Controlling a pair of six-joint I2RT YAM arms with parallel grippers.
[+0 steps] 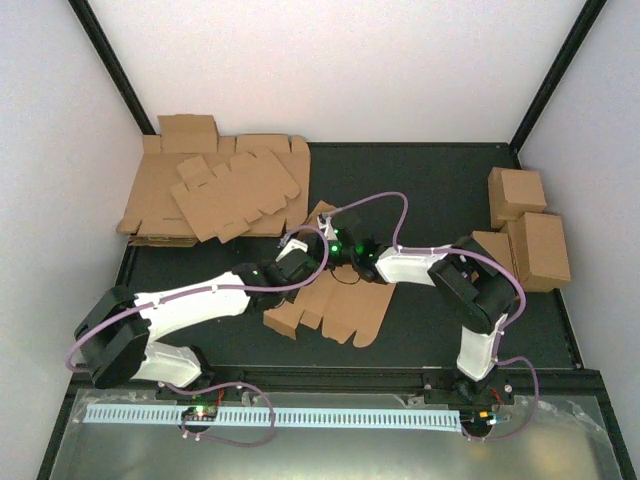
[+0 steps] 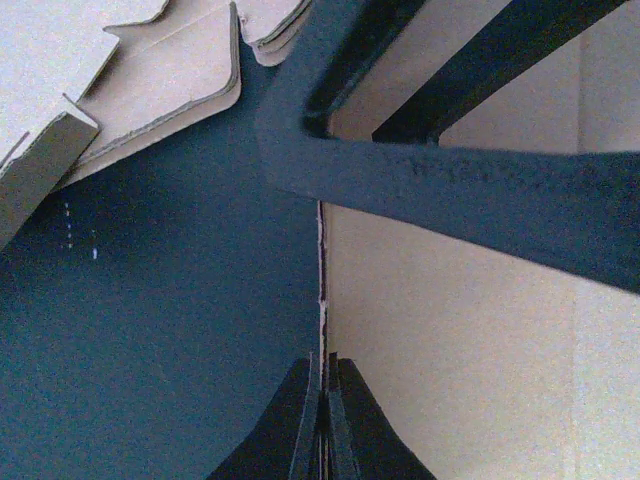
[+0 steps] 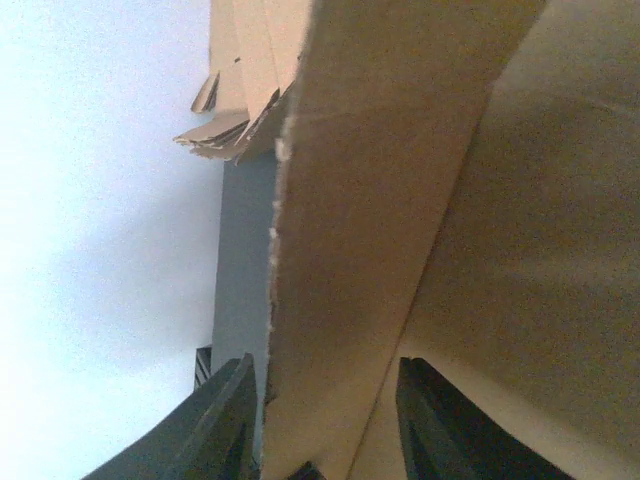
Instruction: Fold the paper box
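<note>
The paper box is a flat brown blank on the dark mat in the middle, with one flap raised near its far end. My left gripper meets it from the left. In the left wrist view, the left gripper is shut on the thin edge of an upright panel of the paper box. My right gripper comes in from the right. In its own view the right gripper stands open, a flap of the paper box between its fingers and a small gap at the left finger.
A thick heap of brown blanks lies at the back left; it also shows in the left wrist view as the heap of blanks. Folded brown boxes stand at the right edge. A dark bar crosses the left wrist view.
</note>
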